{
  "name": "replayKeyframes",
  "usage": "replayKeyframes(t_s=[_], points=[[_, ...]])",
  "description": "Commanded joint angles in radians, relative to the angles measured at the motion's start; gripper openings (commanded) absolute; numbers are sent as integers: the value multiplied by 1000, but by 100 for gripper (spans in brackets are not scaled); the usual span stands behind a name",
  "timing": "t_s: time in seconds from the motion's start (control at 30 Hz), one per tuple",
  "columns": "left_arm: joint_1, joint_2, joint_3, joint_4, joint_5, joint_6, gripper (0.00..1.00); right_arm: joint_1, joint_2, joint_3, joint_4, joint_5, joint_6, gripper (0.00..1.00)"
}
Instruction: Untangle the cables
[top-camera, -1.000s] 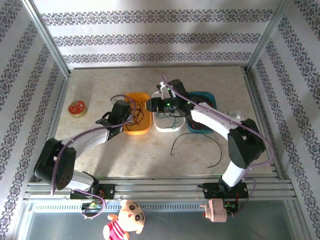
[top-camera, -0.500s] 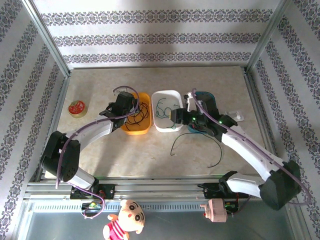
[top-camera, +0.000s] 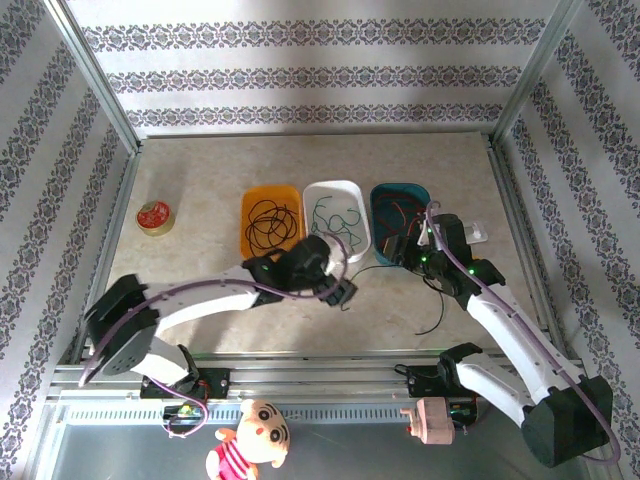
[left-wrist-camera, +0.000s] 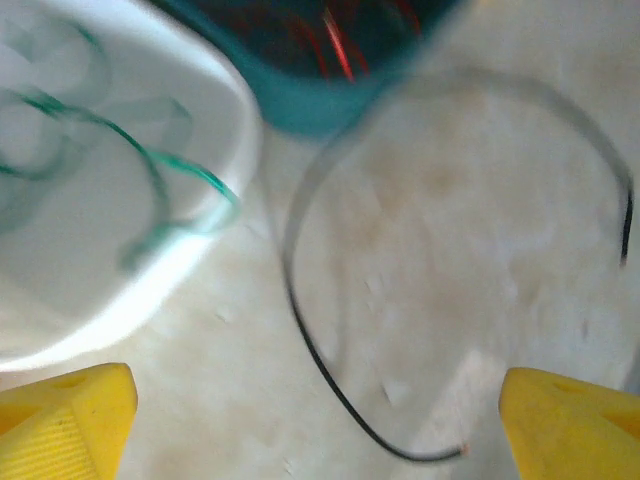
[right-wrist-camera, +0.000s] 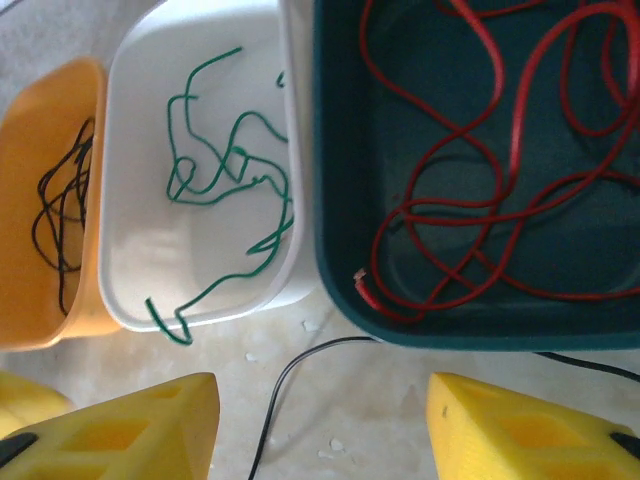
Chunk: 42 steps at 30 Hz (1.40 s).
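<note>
Near the white tray (top-camera: 335, 184), the left gripper (left-wrist-camera: 318, 410) and right gripper (right-wrist-camera: 325, 425) are held wide and empty over a black cable (left-wrist-camera: 330, 380).

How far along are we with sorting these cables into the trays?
Done: black cables lie in the orange tray, a green cable in the white tray, red cables in the teal tray. In hand: nothing gripped; the open left gripper hovers over a loose black cable on the table, right gripper open too. Left: probably moving that cable into the orange tray.
</note>
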Motion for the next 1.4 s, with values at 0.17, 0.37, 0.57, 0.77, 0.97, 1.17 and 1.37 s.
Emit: replayKeyframes(t_s=[0.17,0.37,0.57,0.77,0.97,1.17,1.37], points=[[-83,220,60,-93,-116,90,89,-41,7,10,1,-22,26,57],[-84,253,57,10,-139,93,70,-42,0,-11,5,-70,18,55],[-84,224,53,32,-120,124,3,-44,-18,-27,-2,-56,25,55],[-82,34,38,69,-154,158,0,-45,-5,-11,-10,-45,14,55],[-14,-168,43,103,-156,108,0,-35,21,7,14,-118,-28,54],[65,-306,41,116,-92,62,0,7,27,15,51,-182,-58,55],[144,-396,15,131,-24,-4,0,37,42,53,54,-245,-114,60]])
